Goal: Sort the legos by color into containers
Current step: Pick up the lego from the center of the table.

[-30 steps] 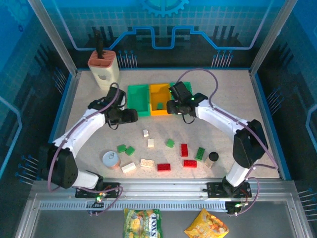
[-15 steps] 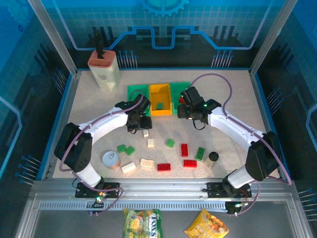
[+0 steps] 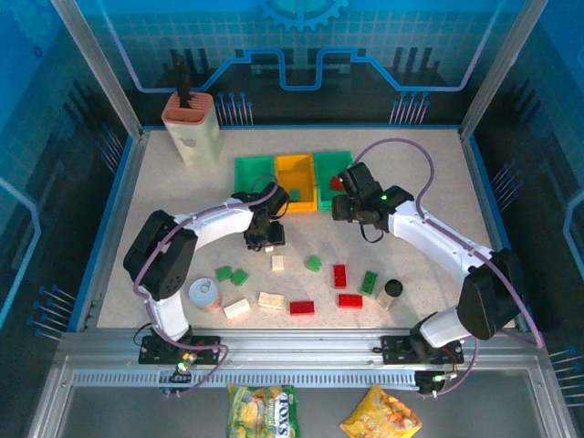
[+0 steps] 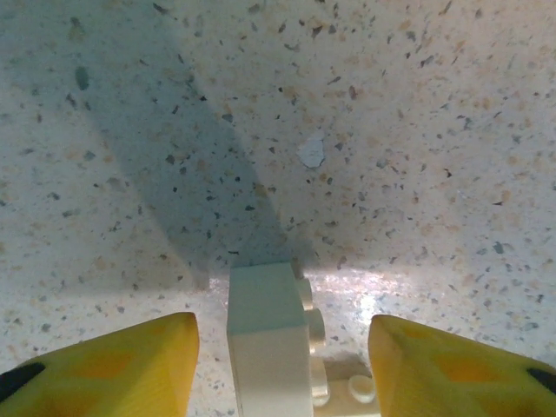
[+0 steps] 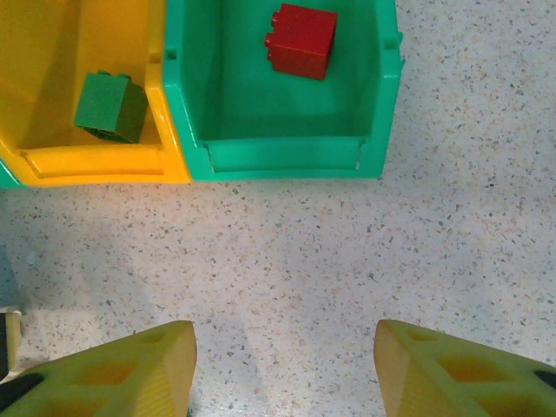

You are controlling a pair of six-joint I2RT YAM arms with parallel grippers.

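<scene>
Position change since the preceding half-second: the left gripper has moved near and right, away from the bins, and now hangs over a cream brick on the speckled table. In the left wrist view its yellow fingers stand apart on either side of this brick, with a gap on each side, so the jaws are released and grasp nothing. The right gripper has drawn back to the right from the yellow bin and sits just near of the right green bin. Its fingers are also spread wide, with bare table between them.

Containers: three joined bins lie in a row at the far middle of the table.
- Left green bin: contents cannot be told.
- Yellow bin, centre: one green brick.
- Right green bin: one red brick near its middle.

Unsorted legos lie loose on the near half of the table: four cream ones, two single green ones, three red ones, and a green pair to the left beside a silver can.
</scene>
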